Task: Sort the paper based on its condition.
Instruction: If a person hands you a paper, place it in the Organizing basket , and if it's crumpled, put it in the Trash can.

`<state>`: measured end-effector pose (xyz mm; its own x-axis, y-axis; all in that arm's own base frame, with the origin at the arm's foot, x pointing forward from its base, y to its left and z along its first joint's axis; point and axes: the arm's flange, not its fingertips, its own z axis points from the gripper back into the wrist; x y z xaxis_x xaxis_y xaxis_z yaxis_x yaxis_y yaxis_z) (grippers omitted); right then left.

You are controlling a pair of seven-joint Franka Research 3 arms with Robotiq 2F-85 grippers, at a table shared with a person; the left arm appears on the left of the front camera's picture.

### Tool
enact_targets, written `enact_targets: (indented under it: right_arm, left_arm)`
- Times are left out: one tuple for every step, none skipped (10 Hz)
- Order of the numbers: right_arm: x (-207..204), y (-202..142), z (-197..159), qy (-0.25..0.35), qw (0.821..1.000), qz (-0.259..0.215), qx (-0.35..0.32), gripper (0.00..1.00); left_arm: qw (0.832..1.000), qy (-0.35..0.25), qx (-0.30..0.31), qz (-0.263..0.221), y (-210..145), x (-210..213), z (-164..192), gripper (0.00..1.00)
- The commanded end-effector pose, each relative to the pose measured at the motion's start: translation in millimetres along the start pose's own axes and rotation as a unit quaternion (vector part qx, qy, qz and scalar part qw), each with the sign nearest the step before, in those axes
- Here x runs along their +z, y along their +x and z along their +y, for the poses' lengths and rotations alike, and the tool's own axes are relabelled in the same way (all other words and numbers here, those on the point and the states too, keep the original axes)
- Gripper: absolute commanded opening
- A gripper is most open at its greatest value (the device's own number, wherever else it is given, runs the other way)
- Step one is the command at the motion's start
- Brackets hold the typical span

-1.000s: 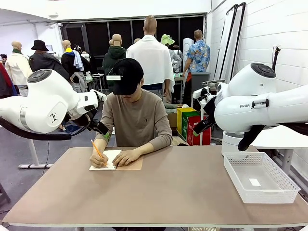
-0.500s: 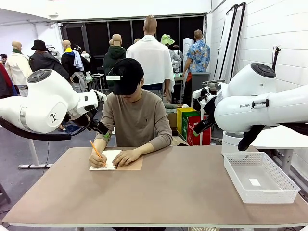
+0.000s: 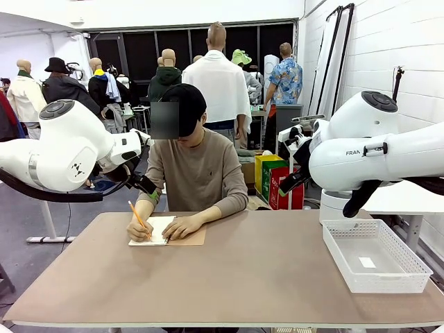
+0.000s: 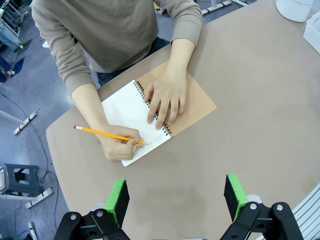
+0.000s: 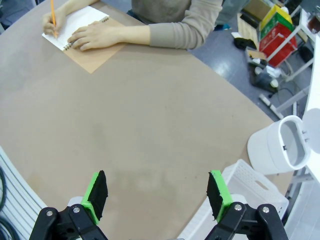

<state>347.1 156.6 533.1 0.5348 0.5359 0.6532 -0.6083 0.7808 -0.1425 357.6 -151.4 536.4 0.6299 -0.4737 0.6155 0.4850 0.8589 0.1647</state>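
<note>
The left pincer (image 4: 176, 195) hangs spread and empty above the desk (image 4: 250, 110). On the desk's far left, a person's hand (image 4: 119, 146) holds a yellow pencil (image 4: 107, 134) to the paper (image 4: 127, 112), a white page in an open spiral notebook (image 4: 139, 89). The other hand (image 4: 165, 97) lies flat across the binding. The right pincer (image 5: 156, 192) is spread and empty over bare desk. A white basket (image 3: 385, 284) sits at the right edge.

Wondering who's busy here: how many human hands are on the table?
2. One hand holds a yellow pencil on the spiral notebook; the other hand lies flat across its binding. None seems hidden.
</note>
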Motion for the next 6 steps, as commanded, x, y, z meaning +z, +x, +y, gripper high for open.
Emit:
enact_targets:
  right_arm:
    - [-0.6,0.3,-0.1,0.000,1.000,-0.002,-0.001,1.00]
    - [-0.6,0.3,-0.1,0.000,1.000,-0.002,-0.001,1.00]
    - [-0.6,0.3,-0.1,0.000,1.000,-0.002,-0.001,1.00]
    - [-0.6,0.3,-0.1,0.000,1.000,-0.002,-0.001,1.00]
    - [-0.6,0.3,-0.1,0.000,1.000,-0.002,-0.001,1.00]
    - [-0.6,0.3,-0.1,0.000,1.000,-0.002,-0.001,1.00]
  left_arm:
    - [1.000,-0.001,-0.003,0.000,0.2,0.3,-0.2,1.00]
    - [1.000,-0.001,-0.003,0.000,0.2,0.3,-0.2,1.00]
    - [1.000,-0.001,-0.003,0.000,0.2,0.3,-0.2,1.00]
    - [1.000,-0.001,-0.003,0.000,0.2,0.3,-0.2,1.00]
    - [1.000,-0.001,-0.003,0.000,0.2,0.3,-0.2,1.00]
    - [1.000,-0.001,-0.003,0.000,0.2,0.3,-0.2,1.00]
